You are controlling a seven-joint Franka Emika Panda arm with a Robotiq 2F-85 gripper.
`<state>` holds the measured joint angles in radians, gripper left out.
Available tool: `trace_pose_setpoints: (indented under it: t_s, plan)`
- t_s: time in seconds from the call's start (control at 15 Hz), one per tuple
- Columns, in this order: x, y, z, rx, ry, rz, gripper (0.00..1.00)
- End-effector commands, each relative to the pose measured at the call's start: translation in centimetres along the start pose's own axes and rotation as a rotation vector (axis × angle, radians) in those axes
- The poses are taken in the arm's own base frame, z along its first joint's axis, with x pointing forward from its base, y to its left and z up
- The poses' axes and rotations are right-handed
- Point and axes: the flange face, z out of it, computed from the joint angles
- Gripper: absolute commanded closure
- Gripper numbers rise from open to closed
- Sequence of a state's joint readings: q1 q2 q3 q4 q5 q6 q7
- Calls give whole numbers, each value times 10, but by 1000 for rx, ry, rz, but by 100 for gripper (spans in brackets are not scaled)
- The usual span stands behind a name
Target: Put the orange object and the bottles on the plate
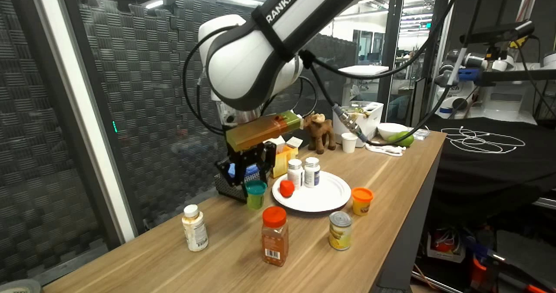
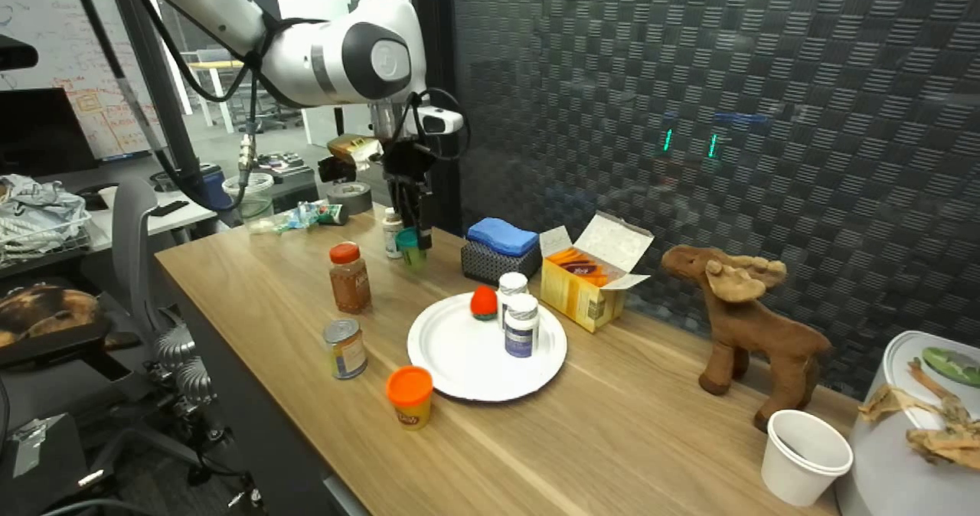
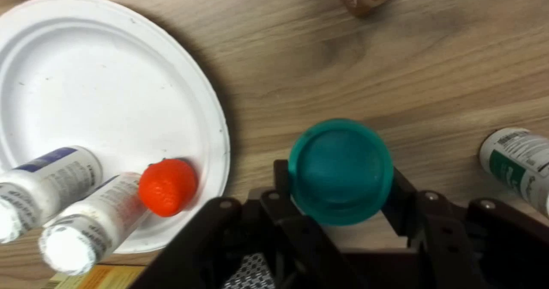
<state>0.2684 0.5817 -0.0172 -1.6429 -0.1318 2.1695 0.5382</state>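
End effector (image 3: 340, 180) looks clamped on the teal-lidded tub (image 3: 341, 171); I'm guessing grab step, so next it needs to lift towards the plate (image 3: 107, 94) beside it.

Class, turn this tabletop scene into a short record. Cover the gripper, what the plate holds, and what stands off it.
gripper: jaws either side of the teal-lidded tub; clamped
plate: two white bottles, red object
off plate: orange-lidded tub, can, red-lidded jar, third white bottle
nearby: open yellow box, toy moose
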Motion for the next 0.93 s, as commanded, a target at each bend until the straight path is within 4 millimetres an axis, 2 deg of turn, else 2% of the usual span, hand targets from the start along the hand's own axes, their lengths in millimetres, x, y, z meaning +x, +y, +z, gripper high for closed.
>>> trace_pose_setpoints:
  t_s: [0.0, 0.2, 0.6, 0.87]
  plan:
    - [-11, 38, -25, 3, 24, 89, 73]
    - [-11, 70, -16, -4, -4, 140, 73]
    - [8, 132, 27, -43, 63, 157, 73]
    - [19, 158, 36, -104, 117, 58, 73]
